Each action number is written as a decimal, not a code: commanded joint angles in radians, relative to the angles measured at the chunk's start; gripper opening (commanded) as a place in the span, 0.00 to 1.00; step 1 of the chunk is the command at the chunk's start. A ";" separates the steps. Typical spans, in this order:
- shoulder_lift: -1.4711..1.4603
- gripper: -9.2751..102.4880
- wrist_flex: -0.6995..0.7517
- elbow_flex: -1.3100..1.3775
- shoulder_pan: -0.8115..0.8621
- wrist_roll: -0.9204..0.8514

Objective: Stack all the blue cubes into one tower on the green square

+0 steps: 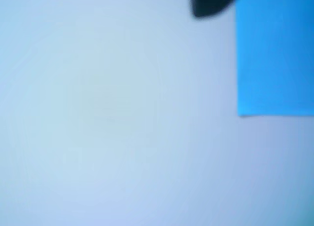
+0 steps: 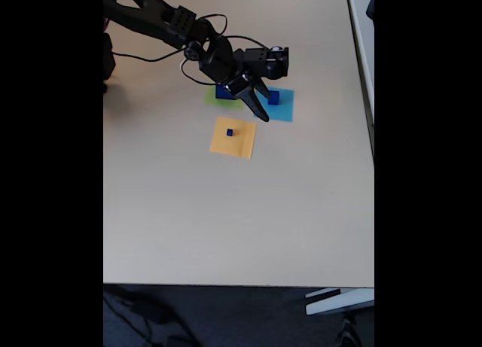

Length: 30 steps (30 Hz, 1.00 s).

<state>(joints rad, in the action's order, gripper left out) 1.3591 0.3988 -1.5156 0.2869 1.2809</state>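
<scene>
In the fixed view my gripper [image 2: 266, 106] hangs over the left edge of the cyan-blue paper square [image 2: 283, 110], and its two fingers are spread apart with nothing between them. A mid-sized blue cube [image 2: 274, 97] sits on that cyan sheet, just right of the upper finger. The largest blue cube [image 2: 224, 92] rests on the green square [image 2: 213, 99], which the arm partly covers. A tiny blue cube [image 2: 230, 132] lies on the orange-yellow square [image 2: 235, 142]. The blurred wrist view has a dark fingertip [image 1: 211, 5] at the top and the cyan paper [image 1: 274, 54] at the right.
The three paper sheets lie close together in the far middle of the beige table [image 2: 226, 219], whose near half is bare. The arm and its cable [image 2: 151, 19] come in from the far left. A white edge [image 2: 360, 31] runs along the right side.
</scene>
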 commanded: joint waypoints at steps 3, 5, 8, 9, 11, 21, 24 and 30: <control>-0.035 0.40 0.098 0.247 -0.054 0.043; -0.063 0.40 0.123 0.291 -0.078 0.066; -0.095 0.40 0.175 0.337 -0.117 0.098; -0.103 0.40 0.189 0.337 -0.127 0.114; -0.120 0.40 0.212 0.334 -0.141 0.143; -0.336 0.40 0.422 0.640 -0.163 0.153; -0.376 0.40 0.440 0.693 -0.169 0.158; -0.460 0.40 0.489 0.822 -0.178 0.184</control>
<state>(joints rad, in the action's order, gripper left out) 0.8897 0.8820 -0.7869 0.1181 1.4542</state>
